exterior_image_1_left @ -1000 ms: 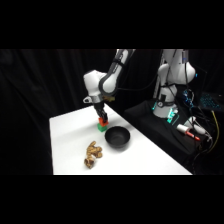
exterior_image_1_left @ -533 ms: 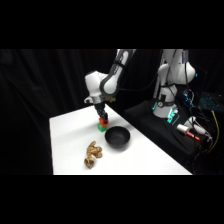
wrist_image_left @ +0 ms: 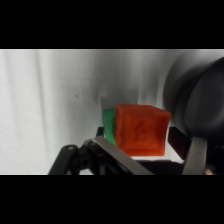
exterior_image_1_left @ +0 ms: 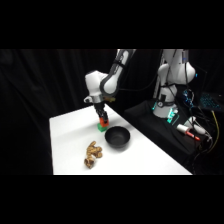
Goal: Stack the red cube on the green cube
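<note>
The red cube [exterior_image_1_left: 103, 121] rests on top of the green cube [exterior_image_1_left: 103, 127] near the table's far edge, just behind the black bowl. My gripper [exterior_image_1_left: 102, 116] hangs right over the stack. In the wrist view the red cube [wrist_image_left: 141, 129] fills the middle, and a strip of the green cube [wrist_image_left: 108, 126] shows at its left. My gripper [wrist_image_left: 140, 144] is open around the red cube. A thin white gap separates the cube from the right finger [wrist_image_left: 179, 141].
A black bowl [exterior_image_1_left: 116, 131] sits just right of the stack and looms at the wrist view's right as a dark round shape [wrist_image_left: 200, 95]. A brown lumpy object [exterior_image_1_left: 92, 153] lies nearer the front. The table edge [exterior_image_1_left: 75, 112] runs close behind the stack.
</note>
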Robot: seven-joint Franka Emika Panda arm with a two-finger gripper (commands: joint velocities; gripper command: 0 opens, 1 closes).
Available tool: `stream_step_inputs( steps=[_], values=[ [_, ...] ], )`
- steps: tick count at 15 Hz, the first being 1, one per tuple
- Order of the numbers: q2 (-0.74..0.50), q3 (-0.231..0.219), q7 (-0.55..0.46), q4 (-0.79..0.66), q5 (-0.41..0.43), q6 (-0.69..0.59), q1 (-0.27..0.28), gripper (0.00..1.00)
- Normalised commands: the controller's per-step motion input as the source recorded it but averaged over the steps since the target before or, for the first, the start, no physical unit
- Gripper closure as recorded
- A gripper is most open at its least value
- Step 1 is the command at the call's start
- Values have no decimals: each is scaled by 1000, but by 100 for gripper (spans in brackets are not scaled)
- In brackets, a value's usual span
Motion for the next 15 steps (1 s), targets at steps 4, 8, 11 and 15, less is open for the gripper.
stream_step_inputs(
  steps=[4,8,11,15],
  values=[
    [-321,-92,-1,-97,-155,-126,61,0],
    [-409,-51,-46,-52,-62,-392,90,0],
    [-419,-85,-2,22,-102,-425,144,0],
    [-326,-108,33,155,-97,-419,149,0]
  ],
)
